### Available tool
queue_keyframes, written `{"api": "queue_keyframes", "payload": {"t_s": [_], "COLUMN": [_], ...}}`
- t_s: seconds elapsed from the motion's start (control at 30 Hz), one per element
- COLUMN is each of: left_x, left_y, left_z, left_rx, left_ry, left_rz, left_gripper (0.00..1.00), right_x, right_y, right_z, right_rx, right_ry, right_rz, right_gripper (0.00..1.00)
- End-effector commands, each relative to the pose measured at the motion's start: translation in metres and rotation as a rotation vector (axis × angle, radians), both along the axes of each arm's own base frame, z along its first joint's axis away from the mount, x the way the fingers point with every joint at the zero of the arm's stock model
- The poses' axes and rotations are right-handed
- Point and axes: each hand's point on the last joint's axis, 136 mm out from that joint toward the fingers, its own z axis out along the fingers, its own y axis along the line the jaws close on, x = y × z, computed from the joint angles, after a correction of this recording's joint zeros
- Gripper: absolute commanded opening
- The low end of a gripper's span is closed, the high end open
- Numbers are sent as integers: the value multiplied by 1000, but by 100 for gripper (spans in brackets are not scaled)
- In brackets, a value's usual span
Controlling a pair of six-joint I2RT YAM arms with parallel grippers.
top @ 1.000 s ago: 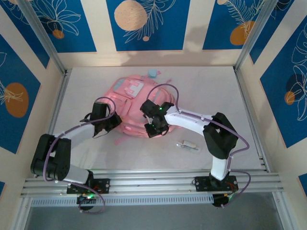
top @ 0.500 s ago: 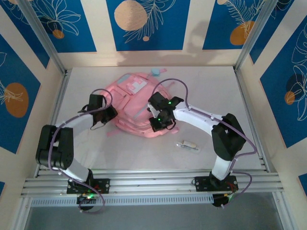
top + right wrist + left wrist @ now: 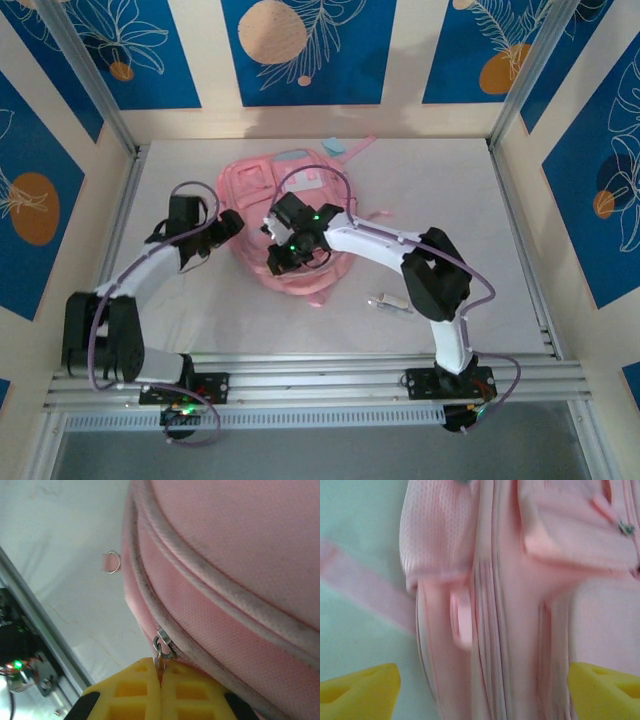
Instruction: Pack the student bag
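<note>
The student bag [image 3: 300, 185], a large pink backpack, lies in the middle of the table. My left gripper [image 3: 228, 226] stands open at its left side. In the left wrist view its yellow fingertips [image 3: 360, 690] sit wide apart, with the bag's zipped side [image 3: 495, 630] ahead of the left gripper [image 3: 482, 695]. My right gripper [image 3: 280, 256] rests on the bag's near edge. In the right wrist view the right gripper [image 3: 161, 672] is shut on the metal zip pull [image 3: 163, 649] of the bag's seam [image 3: 210, 610].
A small white and silver object [image 3: 392, 302] lies on the table right of the bag. A pale blue item [image 3: 333, 146] and a pink strap [image 3: 360, 148] lie behind it near the back wall. A metal rail [image 3: 300, 375] runs along the near edge.
The left gripper has opened and drawn back to the left, off the bag. The right gripper has moved left, still shut on the zip pull, and the bag has turned and shifted with it.
</note>
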Motion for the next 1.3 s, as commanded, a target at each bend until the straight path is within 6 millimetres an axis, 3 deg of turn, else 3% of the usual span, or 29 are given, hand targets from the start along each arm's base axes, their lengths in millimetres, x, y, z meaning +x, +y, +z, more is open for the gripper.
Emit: {"api": "queue_keyframes", "payload": {"t_s": [0.0, 0.23, 0.37, 0.53, 0.63, 0.8, 0.9, 0.97, 1.1, 1.27], "left_x": [-33, -70, -65, -43, -29, -15, -12, -12, -14, -15], "left_y": [-4, -4, -8, -10, -12, -19, -19, -16, -7, -9], "left_z": [-11, -25, -32, -30, -34, -44, -43, -39, -33, -25], "left_rx": [-52, -67, -119, -148, -161, -189, -181, -156, -75, -53], "left_ry": [72, 130, 124, 60, 37, 16, 2, -16, -23, -22], "left_rz": [2, 3, 38, 95, 120, 129, 124, 120, 101, 58], "left_gripper": [85, 86, 88, 87, 77, 37, 12, 4, 0, 0], "right_x": [7, 7, 2, -5, -10, -13, -13, -14, -22, -21], "right_y": [37, 72, 79, 66, 59, 47, 36, 22, -20, -89], "right_z": [28, 36, 40, 36, 37, 34, 29, 25, 10, -11], "right_rx": [141, 249, 279, 262, 268, 262, 228, 173, 20, -159], "right_ry": [8, 55, 75, 96, 108, 114, 107, 86, 60, 31], "right_rz": [17, 19, 40, 28, 17, -3, -21, -34, -55, -118], "right_gripper": [0, 0, 0, 0, 0, 0, 0, 0, 0, 0]}}
